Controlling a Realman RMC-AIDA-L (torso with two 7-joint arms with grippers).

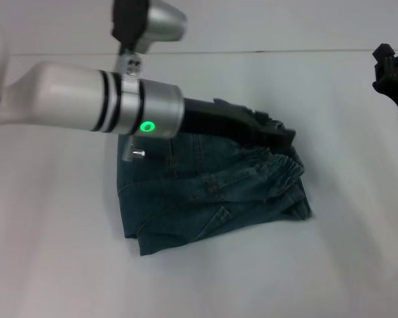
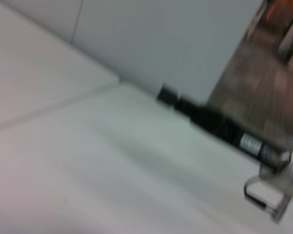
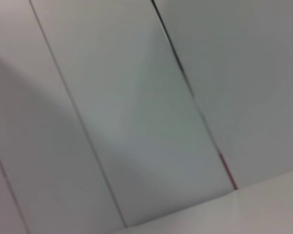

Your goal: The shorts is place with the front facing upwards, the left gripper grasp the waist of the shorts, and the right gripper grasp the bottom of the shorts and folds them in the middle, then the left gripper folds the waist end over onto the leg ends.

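The blue denim shorts point(image 1: 212, 192) lie folded in a compact bundle in the middle of the white table, in the head view. The gathered elastic waist point(image 1: 278, 169) rests on top at the bundle's right side. My left arm reaches across over the shorts, and its black left gripper point(image 1: 282, 137) sits at the far right edge of the bundle, right by the waist. Whether it touches the cloth is unclear. My right gripper point(image 1: 391, 73) hangs off to the far right, away from the shorts. It shows again in the left wrist view as a black right gripper point(image 2: 210, 122) farther off.
The white table point(image 1: 66, 265) spreads around the shorts on all sides, and its back edge meets a pale wall point(image 1: 285, 26). The right wrist view shows wall panels point(image 3: 136, 122) and a strip of the white table.
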